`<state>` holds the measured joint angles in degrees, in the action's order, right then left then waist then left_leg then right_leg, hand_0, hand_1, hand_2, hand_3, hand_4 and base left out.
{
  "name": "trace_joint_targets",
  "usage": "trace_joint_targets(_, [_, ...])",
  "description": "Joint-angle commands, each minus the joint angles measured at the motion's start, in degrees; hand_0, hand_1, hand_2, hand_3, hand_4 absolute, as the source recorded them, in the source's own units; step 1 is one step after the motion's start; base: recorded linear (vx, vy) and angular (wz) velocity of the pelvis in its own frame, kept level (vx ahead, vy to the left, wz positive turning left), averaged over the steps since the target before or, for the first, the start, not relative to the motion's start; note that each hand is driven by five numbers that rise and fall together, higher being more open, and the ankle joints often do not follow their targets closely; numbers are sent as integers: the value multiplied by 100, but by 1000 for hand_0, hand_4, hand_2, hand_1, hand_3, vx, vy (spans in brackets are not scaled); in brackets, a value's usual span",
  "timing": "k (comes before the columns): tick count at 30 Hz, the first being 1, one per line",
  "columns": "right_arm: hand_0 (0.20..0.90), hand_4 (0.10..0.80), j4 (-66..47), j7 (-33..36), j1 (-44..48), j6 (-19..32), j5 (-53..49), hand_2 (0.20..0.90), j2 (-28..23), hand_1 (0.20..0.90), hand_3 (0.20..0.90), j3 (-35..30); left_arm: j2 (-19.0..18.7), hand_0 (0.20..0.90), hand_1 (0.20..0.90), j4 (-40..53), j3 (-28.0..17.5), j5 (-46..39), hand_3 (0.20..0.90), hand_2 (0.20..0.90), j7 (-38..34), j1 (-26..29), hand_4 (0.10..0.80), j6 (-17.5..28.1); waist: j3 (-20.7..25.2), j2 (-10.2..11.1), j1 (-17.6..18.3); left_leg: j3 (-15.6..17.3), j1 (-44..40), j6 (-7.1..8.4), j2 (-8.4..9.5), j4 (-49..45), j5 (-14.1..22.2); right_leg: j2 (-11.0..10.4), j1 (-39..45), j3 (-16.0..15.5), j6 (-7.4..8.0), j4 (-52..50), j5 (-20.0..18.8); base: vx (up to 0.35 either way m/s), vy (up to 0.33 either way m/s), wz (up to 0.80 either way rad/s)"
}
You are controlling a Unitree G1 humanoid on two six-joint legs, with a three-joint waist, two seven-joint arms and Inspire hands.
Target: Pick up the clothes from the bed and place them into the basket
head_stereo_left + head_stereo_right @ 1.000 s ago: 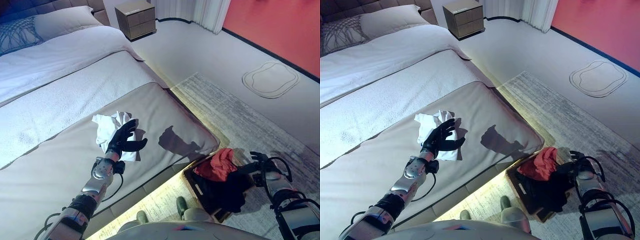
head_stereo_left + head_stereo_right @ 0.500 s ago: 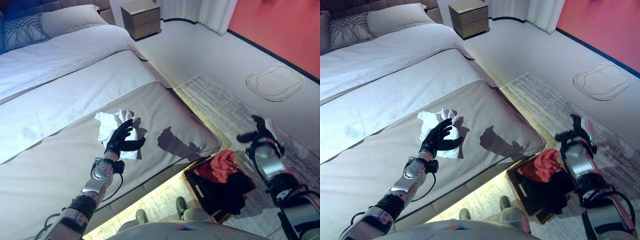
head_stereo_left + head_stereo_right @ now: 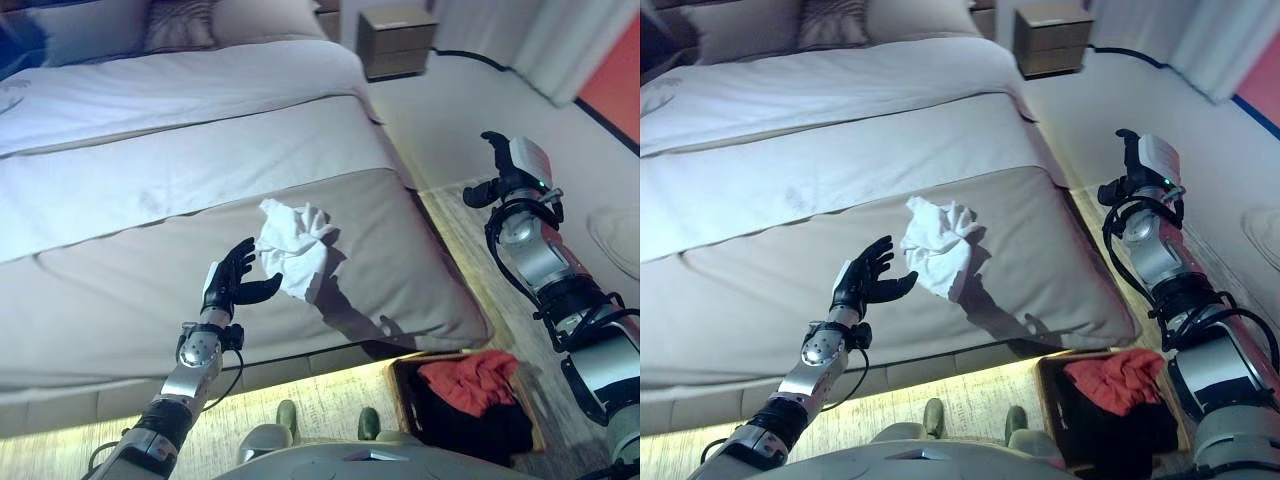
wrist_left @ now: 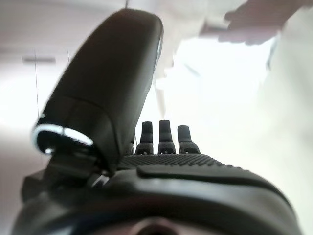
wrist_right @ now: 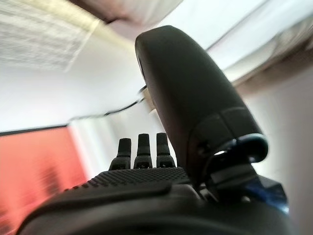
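Observation:
A crumpled white cloth (image 3: 296, 240) lies on the beige bed cover (image 3: 120, 290) near the bed's foot. My left hand (image 3: 232, 283) is open, held just left of the cloth with its fingers spread, apart from it. In the left wrist view the hand (image 4: 161, 166) has straight fingers with the white cloth (image 4: 230, 93) beyond them. My right hand (image 3: 505, 170) is raised over the floor beside the bed, open and empty; it also shows in the right wrist view (image 5: 142, 171). The basket (image 3: 535, 425) stands on the floor below the bed's foot, holding red and black clothes (image 3: 470, 378).
A bedside cabinet (image 3: 398, 40) stands at the far right of the bed head. Pillows (image 3: 170, 22) lie at the head of the bed. A patterned rug (image 3: 470, 215) covers the floor by the bed. A white duvet (image 3: 180, 110) covers the upper bed.
The whole view has shifted as the camera moved. My right hand rose from the basket to high beside the bed. My left hand now stands just left of the cloth instead of over it.

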<state>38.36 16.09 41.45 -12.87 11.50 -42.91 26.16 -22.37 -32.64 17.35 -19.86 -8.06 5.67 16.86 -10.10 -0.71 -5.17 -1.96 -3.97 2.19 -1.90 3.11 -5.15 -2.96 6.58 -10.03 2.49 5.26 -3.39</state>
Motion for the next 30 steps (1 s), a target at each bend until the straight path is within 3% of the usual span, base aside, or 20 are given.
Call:
trace_joint_targets(1, [900, 800, 155, 55, 1290, 352, 314, 900, -470, 900, 900, 499, -537, 900, 900, 768, -120, 340, 900, 900, 158, 50, 800, 880, -99, 310, -369, -190, 333, -21, 118, -1141, 1076, -425, -266, -171, -129, -1234, 851, 20, 73, 51])
trace_joint_targets(5, [900, 800, 555, 126, 1904, 293, 313, 900, -407, 900, 900, 814, -769, 900, 900, 1028, 5, 350, 900, 900, 122, 159, 800, 1078, -520, 158, -701, -447, 805, -34, 258, -1488, 1059, -555, -592, -483, -197, -1730, 1040, -80, 51, 49])
trace_joint_targets(10, [900, 800, 826, 240, 2694, -3, 203, 900, -299, 900, 900, 1291, -784, 900, 900, 1008, -4, -129, 900, 900, 43, 119, 800, 1229, -1186, -56, -1031, -677, 1433, -59, 421, -1975, 1083, -695, -1110, -765, -316, -2418, 1326, -133, 25, 37])
trace_joint_targets(13, [900, 800, 1038, 241, 3009, -184, 245, 900, -253, 900, 900, 1391, -781, 900, 900, 1179, 4, -153, 900, 900, 87, -25, 800, 1349, -1498, -191, -1189, -782, 1947, -87, 568, -2408, 1100, -792, -1555, -839, -402, -2974, 1486, -102, 18, 39])
trace_joint_targets(14, [900, 800, 1186, 193, 3118, -236, 237, 900, -219, 900, 900, 1445, -776, 900, 900, 1242, 23, -156, 900, 900, 85, -50, 800, 1360, -1597, -224, -1255, -794, 2024, -88, 612, -2563, 1253, -811, -1660, -787, -385, -3211, 1666, -57, 11, 33])
trace_joint_targets(18, [900, 800, 1681, 87, 3429, -352, -344, 900, -94, 900, 900, 1399, -822, 900, 900, 1526, 137, -247, 900, 900, 11, -53, 800, 1459, -1966, -406, -1398, -805, 2532, -212, 818, -2959, 1281, -993, -2215, -871, -399, -3856, 1784, -86, 48, 29])
trace_joint_targets(23, [900, 800, 2081, 43, 3575, -407, -214, 900, 23, 900, 900, 1427, -768, 900, 900, 1702, 245, -580, 900, 900, -35, -201, 800, 1447, -1969, -553, -1509, -789, 3349, -334, 988, -3421, 1364, -1105, -3054, -906, -414, -4410, 1855, -75, 60, 21])
trace_joint_targets(30, [900, 800, 2372, -47, 3757, -573, -491, 900, 123, 900, 900, 1426, -834, 900, 900, 2064, 137, -871, 900, 900, -46, -459, 800, 1486, -1969, -717, -1623, -772, 4262, -418, 1074, -4041, 1485, -1067, -3951, -875, -506, -5016, 1989, -51, -4, 7])
